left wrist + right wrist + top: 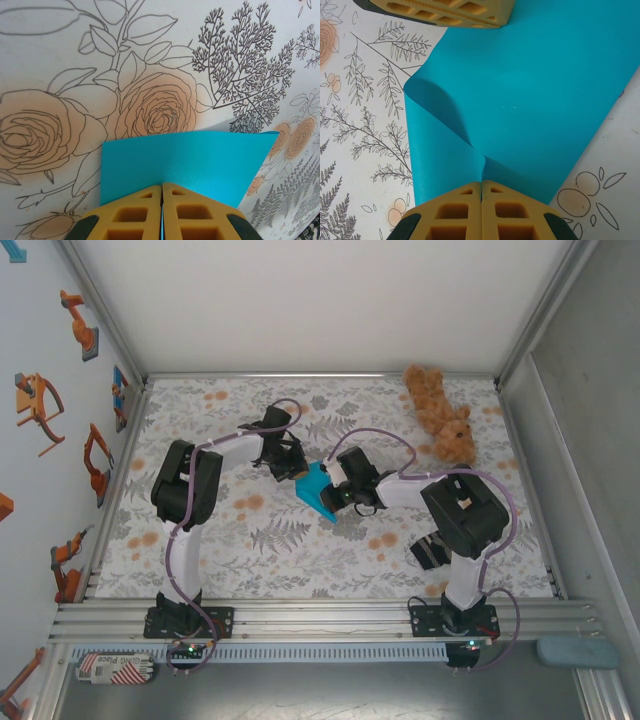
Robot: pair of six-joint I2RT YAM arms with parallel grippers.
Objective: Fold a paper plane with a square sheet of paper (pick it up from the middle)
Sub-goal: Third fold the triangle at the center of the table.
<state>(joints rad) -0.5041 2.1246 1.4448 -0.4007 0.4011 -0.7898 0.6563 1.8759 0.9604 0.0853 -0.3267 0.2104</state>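
A thin bright cyan-blue sheet of paper sits at the middle of the table, which is covered in a grey-leaf and orange-rose print, and it is held between the two arms that reach in from either side. In the overhead view the left jaws meet the sheet at its far left edge and the right jaws meet it at its right side, so the paper bridges the gap between them and looks tilted rather than flat.

In the left wrist view the left jaws are pressed together on the near edge of the paper. The yellow ribbed fingers touch along their whole length, with only a sliver of blue between them. The sheet fans out beyond the tips, and its right corner stands off the table with a shadow under it.

In the right wrist view the right jaws are likewise closed tight on the paper, and their fingers pinch a small pucker where the sheet bunches. To the left of that pinch the paper bulges upward in a soft curl. The left arm's fingers grip the opposite edge at the top.

A brown teddy bear lies well apart, at the far right corner of the table
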